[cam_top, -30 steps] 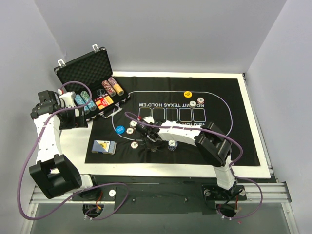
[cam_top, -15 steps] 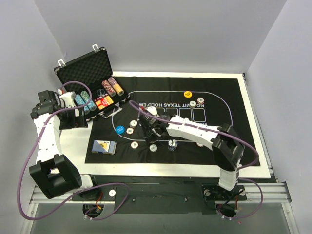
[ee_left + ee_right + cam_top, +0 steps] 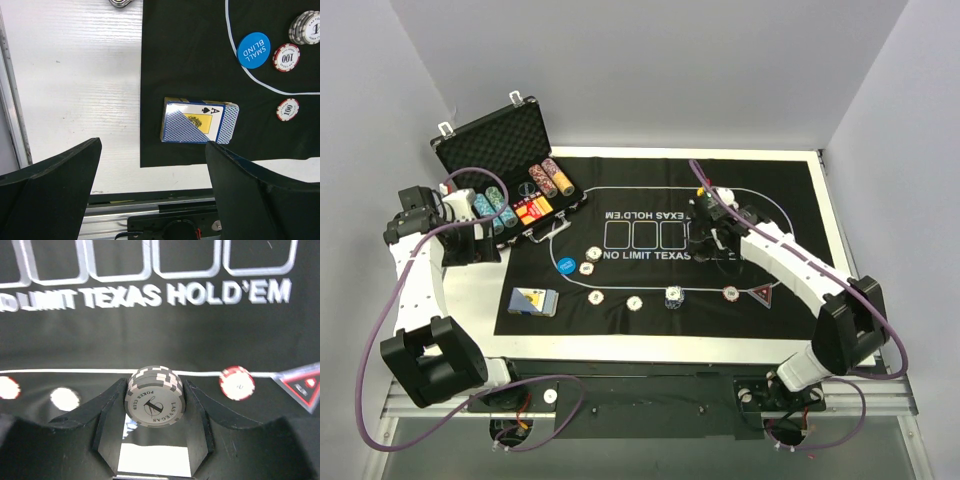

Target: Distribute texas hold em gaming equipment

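Top external: right gripper (image 3: 708, 240) has been swung from the 7 o'clock rim of the oval printed on the felt mat (image 3: 810, 210) to just 3 o'clock of its centre. A single chip (image 3: 634, 302) is left uncovered at 6 o'clock. Judged: one spot served, next drop pending. Left gripper (image 3: 475, 245) is unmoved at 9 o'clock, beside the case (image 3: 495, 140).

Left wrist: jaws spread wide, nothing held. Card deck (image 3: 200, 121) seen below, ace of spades showing. SMALL BLIND button (image 3: 253, 50) and 100 chips (image 3: 286, 56) sit at 2 o'clock.

Right wrist: grey-white chip stack (image 3: 154, 397) is pinched between the fingers, marked "LAS VEGAS POKER CLUB". "NO LIMIT TEXAS HOLD'EM" is read at 12 o'clock.
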Tool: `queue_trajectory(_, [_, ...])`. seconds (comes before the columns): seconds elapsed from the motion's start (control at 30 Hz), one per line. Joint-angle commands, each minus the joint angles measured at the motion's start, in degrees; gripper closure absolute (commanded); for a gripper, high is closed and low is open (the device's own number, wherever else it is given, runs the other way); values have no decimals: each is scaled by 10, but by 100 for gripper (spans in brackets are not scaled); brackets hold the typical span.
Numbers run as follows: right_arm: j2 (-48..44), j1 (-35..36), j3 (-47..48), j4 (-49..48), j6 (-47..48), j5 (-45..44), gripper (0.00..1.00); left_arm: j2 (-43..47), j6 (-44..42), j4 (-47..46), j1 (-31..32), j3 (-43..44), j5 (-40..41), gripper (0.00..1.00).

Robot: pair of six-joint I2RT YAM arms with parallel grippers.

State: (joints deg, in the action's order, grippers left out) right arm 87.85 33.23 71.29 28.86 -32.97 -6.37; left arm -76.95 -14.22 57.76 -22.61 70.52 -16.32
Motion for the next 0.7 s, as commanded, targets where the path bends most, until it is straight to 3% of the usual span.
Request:
queue_trajectory(0.0, [-37, -24, -91, 19, -18, -19, 68, 7, -6, -12, -4, -5, -8, 3])
queue_trajectory(0.27, [-65, -34, -251, -47, -72, -33, 68, 1, -2, -12, -3, -2, -14, 3])
queue_trajectory(0.67, [-32, -40, -286, -83, -86, -35, 68, 1, -3, -9, -3, 4, -13, 3])
